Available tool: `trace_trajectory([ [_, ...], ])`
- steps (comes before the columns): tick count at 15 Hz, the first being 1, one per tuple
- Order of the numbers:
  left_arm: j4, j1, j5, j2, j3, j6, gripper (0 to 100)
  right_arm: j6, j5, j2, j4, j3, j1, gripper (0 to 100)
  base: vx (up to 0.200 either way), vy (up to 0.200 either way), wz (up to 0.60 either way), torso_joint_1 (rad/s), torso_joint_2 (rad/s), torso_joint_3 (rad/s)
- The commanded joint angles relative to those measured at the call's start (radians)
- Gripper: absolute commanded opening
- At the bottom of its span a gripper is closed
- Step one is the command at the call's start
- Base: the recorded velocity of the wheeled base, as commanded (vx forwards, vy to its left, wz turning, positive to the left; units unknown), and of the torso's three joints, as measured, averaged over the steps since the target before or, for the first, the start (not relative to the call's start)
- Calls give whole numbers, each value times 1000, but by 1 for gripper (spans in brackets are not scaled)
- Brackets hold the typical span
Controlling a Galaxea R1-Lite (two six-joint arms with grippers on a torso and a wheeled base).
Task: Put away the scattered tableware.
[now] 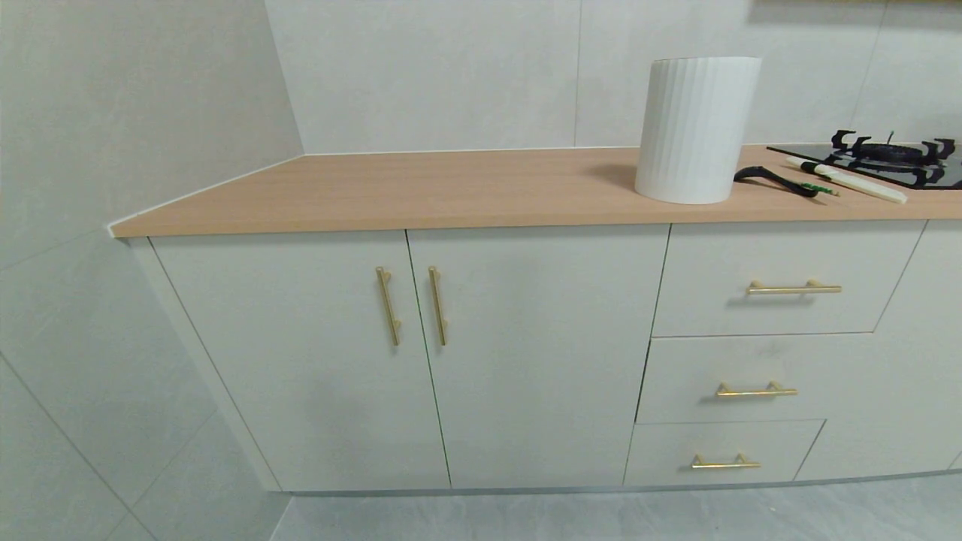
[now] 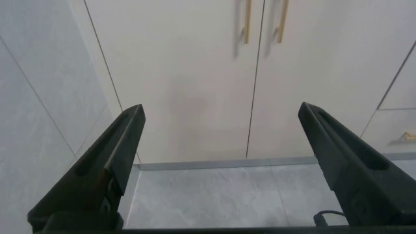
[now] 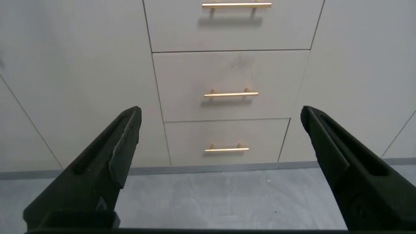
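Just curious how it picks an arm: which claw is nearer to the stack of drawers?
Right. The right claw hangs open directly in front of the drawers, facing them. The left claw, also open, faces the double cabinet doors, with the drawers off to one side.

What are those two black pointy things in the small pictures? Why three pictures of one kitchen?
They are a robot's pinching hands, called grippers. A camera sits on each wrist, so the left gripper and the right gripper show as two black fingers, spread open, holding nothing. One faces cabinet doors, the other drawers. The big picture comes from its head camera. On the wooden counter are a white ribbed pot, a curved black utensil and a pale stick-like utensil, by a stove.
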Motion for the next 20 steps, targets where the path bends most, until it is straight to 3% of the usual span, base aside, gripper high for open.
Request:
trace_trajectory([
  [1, 0, 0, -1, 0, 0, 0, 100, 0, 0, 2, 0, 0, 1, 100, 0, 0, 0, 0, 0, 0],
  [20, 0, 0, 0, 0, 0, -1, 100, 0, 0, 2, 0, 0, 1, 100, 0, -179, 0, 3, 2, 1],
])
